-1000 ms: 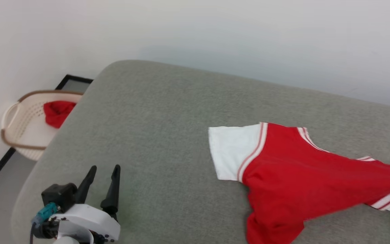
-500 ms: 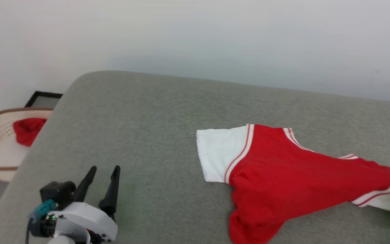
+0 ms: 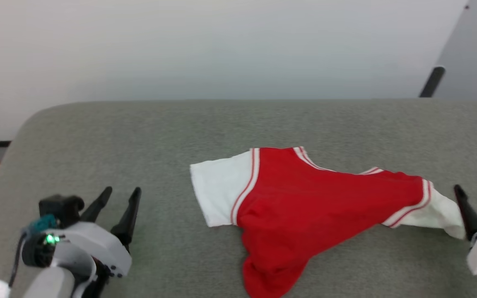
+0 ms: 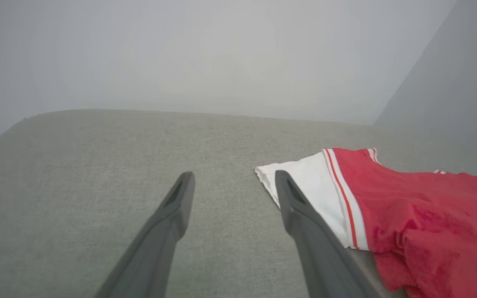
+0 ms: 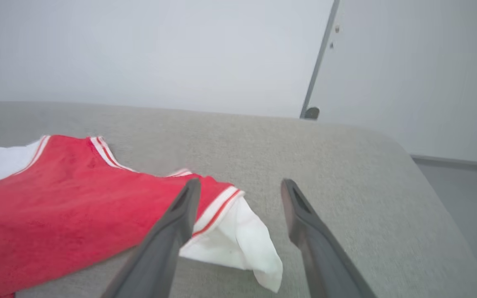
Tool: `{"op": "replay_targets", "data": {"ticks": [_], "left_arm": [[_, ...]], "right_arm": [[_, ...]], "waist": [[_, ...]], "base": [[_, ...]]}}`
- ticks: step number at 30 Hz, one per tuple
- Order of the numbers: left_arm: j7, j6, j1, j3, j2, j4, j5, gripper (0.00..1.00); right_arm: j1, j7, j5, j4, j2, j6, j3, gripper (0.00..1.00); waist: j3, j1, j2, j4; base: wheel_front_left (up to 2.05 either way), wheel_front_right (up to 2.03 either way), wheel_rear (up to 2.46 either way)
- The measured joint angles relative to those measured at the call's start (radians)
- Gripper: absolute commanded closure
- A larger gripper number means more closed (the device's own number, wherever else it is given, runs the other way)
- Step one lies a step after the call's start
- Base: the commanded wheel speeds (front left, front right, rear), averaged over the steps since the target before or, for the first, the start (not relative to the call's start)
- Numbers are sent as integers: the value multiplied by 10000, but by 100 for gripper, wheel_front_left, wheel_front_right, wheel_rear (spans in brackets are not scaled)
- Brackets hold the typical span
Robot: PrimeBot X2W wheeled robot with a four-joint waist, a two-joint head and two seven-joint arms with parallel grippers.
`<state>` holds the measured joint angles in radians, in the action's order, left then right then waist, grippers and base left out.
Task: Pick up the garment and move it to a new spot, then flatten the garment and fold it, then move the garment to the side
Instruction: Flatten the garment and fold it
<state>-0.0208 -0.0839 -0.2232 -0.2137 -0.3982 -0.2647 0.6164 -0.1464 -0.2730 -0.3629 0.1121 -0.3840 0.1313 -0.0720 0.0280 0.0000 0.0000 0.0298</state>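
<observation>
Head view: garment lies rumpled mid grey padded surface, btwn both grippers. L gripper spread wide, empty, well apart from it. R gripper spread, empty, just beside white sleeve.
L wrist view: fingers apart, sleeve near.
R wrist view: fingers apart, nothing gripped.

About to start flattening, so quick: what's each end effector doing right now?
Left end effector: open, holding nothing.
Right end effector: open, holding nothing, beside the garment sleeve.
</observation>
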Motion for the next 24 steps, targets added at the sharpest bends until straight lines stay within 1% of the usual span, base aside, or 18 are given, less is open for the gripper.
{"op": "replay_targets", "data": {"ticks": [5, 9, 12, 16, 19, 24], "left_arm": [[1206, -40, -586, -52, -435, 138, 242, 0], [2468, -58, -1256, -140, -800, 79, 525, 0], [3609, -142, -1923, -299, -965, -142, 880, 0], [5290, -217, -2815, -522, -1216, -554, 1367, 0], [6437, -217, -3493, -725, -1498, -963, 1442, 0], [7417, -167, -4388, -938, -1916, -1730, 1300, 0]], "right_arm": [[484, 1854, 711, -506, 794, 0, 224, 0], [545, 2807, 876, -443, 1367, 0, 504, 0], [510, 3099, 888, -286, 1586, 0, 688, 0], [262, 3298, 849, -226, 1685, 0, 978, 0], [80, 3394, 807, -182, 1743, 0, 1020, 0], [-137, 3557, 715, -50, 1873, 0, 1156, 0]], "waist": [[124, 0, 0, -589], [309, 0, 0, -1028], [502, 0, 0, -1320], [835, 0, 0, -1657], [1168, 0, 0, -1869], [1776, 0, 0, -2230]], "base": [[0, 0, 0], [0, 0, 0], [0, 0, 0], [0, 0, 0], [0, 0, 0], [0, 0, 0]]}}
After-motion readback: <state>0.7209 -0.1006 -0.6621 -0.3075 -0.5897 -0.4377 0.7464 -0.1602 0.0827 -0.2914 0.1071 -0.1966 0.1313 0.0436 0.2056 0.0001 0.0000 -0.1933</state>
